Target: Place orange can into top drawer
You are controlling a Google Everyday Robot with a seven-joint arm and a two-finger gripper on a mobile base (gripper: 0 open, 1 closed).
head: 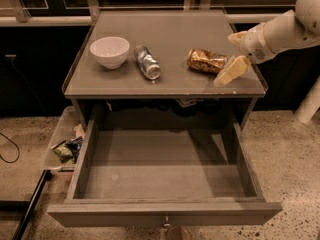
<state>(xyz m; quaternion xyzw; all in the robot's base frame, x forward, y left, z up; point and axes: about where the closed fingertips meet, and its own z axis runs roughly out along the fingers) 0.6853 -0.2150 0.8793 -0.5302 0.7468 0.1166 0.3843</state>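
Observation:
The orange can (205, 60) lies on its side on the right part of the grey tabletop (175, 31). My gripper (226, 59) comes in from the right and sits just right of the can, open, with one cream finger (232, 71) in front of the can's end and the other behind it. It holds nothing. The top drawer (165, 215) is pulled fully out below the tabletop, and nothing shows inside it.
A white bowl (109, 51) stands at the left of the tabletop. A silver-grey can (147, 62) lies on its side between the bowl and the orange can. A clear bin (64, 143) with wrappers sits on the floor to the left of the drawer.

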